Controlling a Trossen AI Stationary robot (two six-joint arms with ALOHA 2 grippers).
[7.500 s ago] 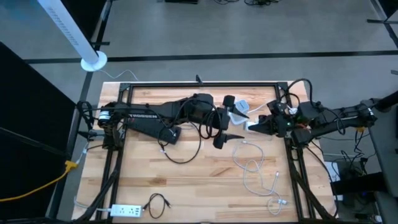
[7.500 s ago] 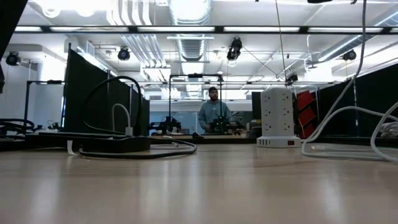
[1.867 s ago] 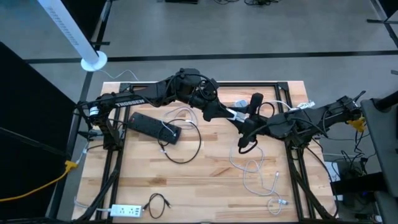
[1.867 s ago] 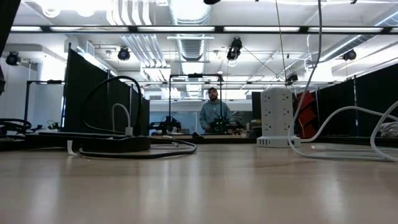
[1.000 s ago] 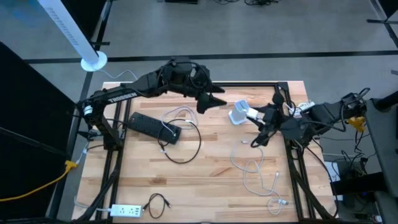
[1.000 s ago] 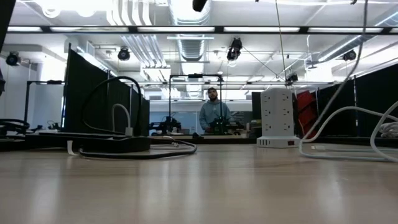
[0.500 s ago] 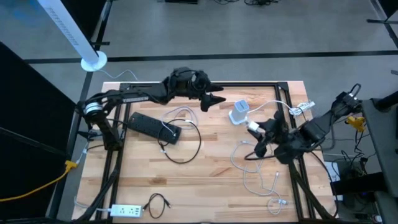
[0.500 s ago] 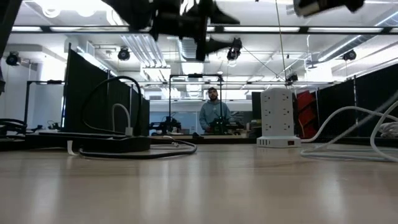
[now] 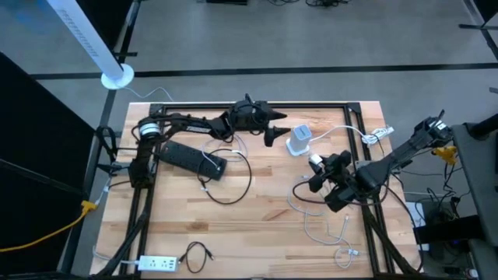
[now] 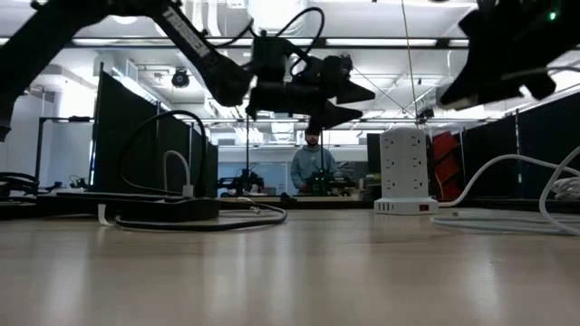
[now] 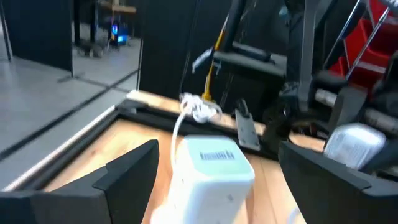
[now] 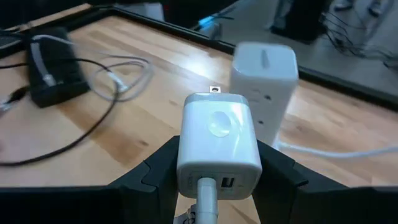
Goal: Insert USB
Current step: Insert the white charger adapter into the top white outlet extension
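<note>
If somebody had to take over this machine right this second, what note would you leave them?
Right gripper: fingers shut on the white charger block, cable already plugged into it, held above the table facing the white power tower.
Left gripper: fingers open, empty, hovering just beside the tower.
Black power strip lies at the table's left, untouched.
Done: charger picked up.
Left: plug the charger into the tower, probably with the left gripper steadying it.

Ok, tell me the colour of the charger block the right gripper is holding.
White; the charger block shows best in the right wrist view, clamped in the right gripper.
</note>
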